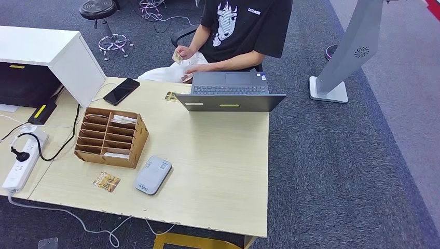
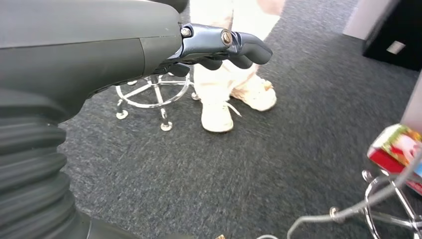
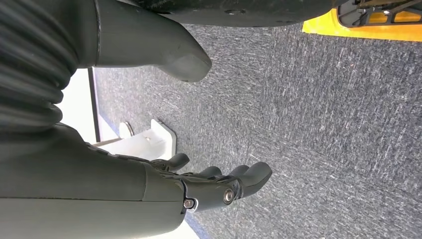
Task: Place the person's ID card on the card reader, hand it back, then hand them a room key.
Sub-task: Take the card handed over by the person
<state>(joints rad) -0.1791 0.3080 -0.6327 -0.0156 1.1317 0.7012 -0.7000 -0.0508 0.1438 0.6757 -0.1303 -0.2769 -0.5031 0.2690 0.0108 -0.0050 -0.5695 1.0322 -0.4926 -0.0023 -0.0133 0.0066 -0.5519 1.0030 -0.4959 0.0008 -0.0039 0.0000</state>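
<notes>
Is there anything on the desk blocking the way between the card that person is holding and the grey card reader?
No. The open laptop sits to the right of the line between the person's card and the card reader, and the cardboard organizer stands beside the direct line. The reader's top is bare.

A pale wood table (image 1: pixel 218 171) is seen on dark grey speckled carpet (image 1: pixel 332 155). A light grey card reader (image 1: pixel 153 175), a brown cardboard organizer (image 1: pixel 111 137) and a black phone (image 1: pixel 121 91) (glossy) are shown; a black printed shirt (image 1: pixel 246 26) is worn.

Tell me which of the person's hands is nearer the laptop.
Left. The person's left hand lies by the laptop keyboard's corner at the table edge; their right hand is raised farther back, holding a card.
</notes>
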